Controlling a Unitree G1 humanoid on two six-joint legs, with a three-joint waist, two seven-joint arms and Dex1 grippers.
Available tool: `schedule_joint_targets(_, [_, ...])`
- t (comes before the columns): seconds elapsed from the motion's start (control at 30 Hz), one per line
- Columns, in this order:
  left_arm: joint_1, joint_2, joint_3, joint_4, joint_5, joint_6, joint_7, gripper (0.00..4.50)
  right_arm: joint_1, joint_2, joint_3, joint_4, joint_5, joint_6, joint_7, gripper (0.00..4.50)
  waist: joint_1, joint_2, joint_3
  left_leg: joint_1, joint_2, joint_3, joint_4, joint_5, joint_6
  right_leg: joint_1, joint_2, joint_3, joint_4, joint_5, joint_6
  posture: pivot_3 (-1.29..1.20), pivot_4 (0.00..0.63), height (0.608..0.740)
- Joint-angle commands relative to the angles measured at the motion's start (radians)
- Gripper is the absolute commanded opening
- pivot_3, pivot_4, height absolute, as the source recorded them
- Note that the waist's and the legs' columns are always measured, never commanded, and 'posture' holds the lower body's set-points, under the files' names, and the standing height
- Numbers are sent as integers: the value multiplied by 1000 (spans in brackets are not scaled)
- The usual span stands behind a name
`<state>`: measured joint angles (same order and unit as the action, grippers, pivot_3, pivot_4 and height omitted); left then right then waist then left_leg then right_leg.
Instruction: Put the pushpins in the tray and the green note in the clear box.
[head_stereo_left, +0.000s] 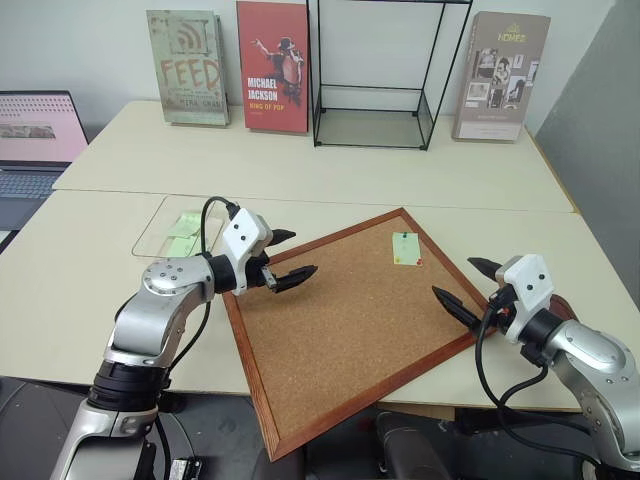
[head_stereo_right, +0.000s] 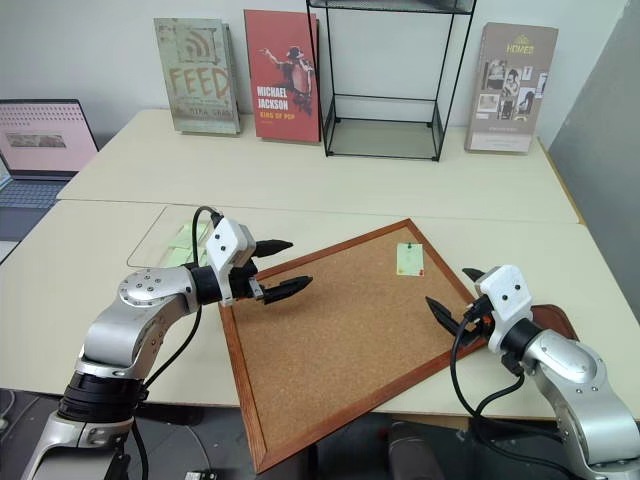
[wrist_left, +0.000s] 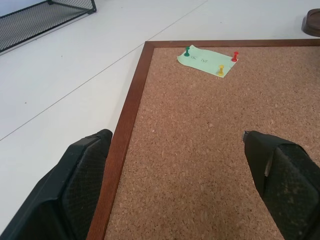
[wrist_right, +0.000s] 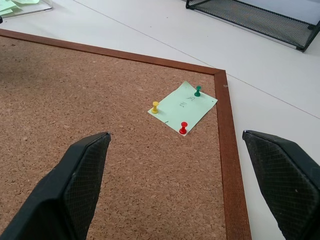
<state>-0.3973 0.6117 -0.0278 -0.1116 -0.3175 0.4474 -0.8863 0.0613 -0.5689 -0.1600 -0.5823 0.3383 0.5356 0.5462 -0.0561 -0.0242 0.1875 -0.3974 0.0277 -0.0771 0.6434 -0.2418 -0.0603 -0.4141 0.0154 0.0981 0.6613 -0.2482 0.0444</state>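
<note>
On the pale tabletop lies a corkboard, set diamond-wise, one corner toward the back wall; grainy brown cork face, dark red-brown wooden frame. Near its far right corner, the green note: thin pale green paper square with faint handwriting, lying flat, edges askew to the frame. Three pushpins hold it, small plastic heads standing upright off the cork: green pushpin at the middle of one edge, red pushpin at one corner, yellow pushpin at another.

Clear box: shallow, transparent, rounded corners, on the table just off the corkboard's left corner, long axis running toward the back wall; pale green paper slips lie inside. Tray: dark reddish-brown wood, low rim, by the board's right corner, mostly hidden behind the right arm.

Left gripper hangs over the board's left edge, black textured fingers spread wide, holding nothing, aimed toward the note. Right gripper sits over the right corner, fingers likewise spread and empty, aimed toward the note.

Along the back: black wire-frame case with a mesh floor, upright books, laptop at far left.
</note>
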Motion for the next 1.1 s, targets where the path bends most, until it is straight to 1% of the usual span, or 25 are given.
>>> schedule_joint_targets(0.03, [1, -2, 34, -17, -25, -29, -6, 4455, -11, -9, -12, -29, 14, 5, -2, 4500, 0, 0, 0, 0, 0, 0, 0, 0, 0, 0, 0, 0, 0, 0, 0, 0, 150, 740])
schedule_joint_targets(0.23, [-2, 22, 18, -20, -10, -4, -7, 4455, -12, -7, -1, -42, 16, 21, -4, 4500, 0, 0, 0, 0, 0, 0, 0, 0, 0, 0, 0, 0, 0, 0, 0, 0, 150, 740])
schedule_joint_targets(0.43, [-15, 3, 23, -14, -34, 2, -4, 4455, -15, -2, 9, -47, 16, 28, -7, 4500, 0, 0, 0, 0, 0, 0, 0, 0, 0, 0, 0, 0, 0, 0, 0, 0, 150, 740])
schedule_joint_targets(0.67, [27, -19, -16, -77, -56, 24, -13, 4455, -3, 11, 20, -71, 26, 43, -17, 4500, 0, 0, 0, 0, 0, 0, 0, 0, 0, 0, 0, 0, 0, 0, 0, 0, 150, 740])
schedule_joint_targets(0.83, [22, -35, -62, -81, -42, 15, -35, 4455, 9, 22, 13, -96, 39, 50, -28, 4500, 0, 0, 0, 0, 0, 0, 0, 0, 0, 0, 0, 0, 0, 0, 0, 0, 150, 740])
schedule_joint_targets(0.93, [16, -44, -86, -71, -40, -8, -60, 3959, 16, 36, 7, -116, 52, 51, -40, 4500, 0, 0, 0, 0, 0, 0, 0, 0, 0, 0, 0, 0, 0, 0, 0, 0, 150, 740])
schedule_joint_targets(0.97, [15, -47, -98, -68, -35, -18, -68, 3672, 21, 39, 6, -123, 55, 52, -44, 4500, 0, 0, 0, 0, 0, 0, 1, 0, 0, 0, 0, 0, 0, 0, 0, 0, 150, 740])
schedule_joint_targets(1.07, [6, -69, -126, -52, -13, -49, -68, 3088, 34, 49, 6, -142, 64, 59, -55, 4500, 1, 0, 0, 0, 0, 0, 0, 0, 0, 0, 0, 0, 0, 0, 0, 0, 150, 740])
schedule_joint_targets(1.1, [-2, -83, -133, -44, -10, -53, -61, 2981, 38, 52, 6, -147, 65, 61, -59, 4500, 1, 0, 0, 0, 0, 0, 0, 0, 0, 0, 0, 0, 0, 0, 0, 0, 150, 740])
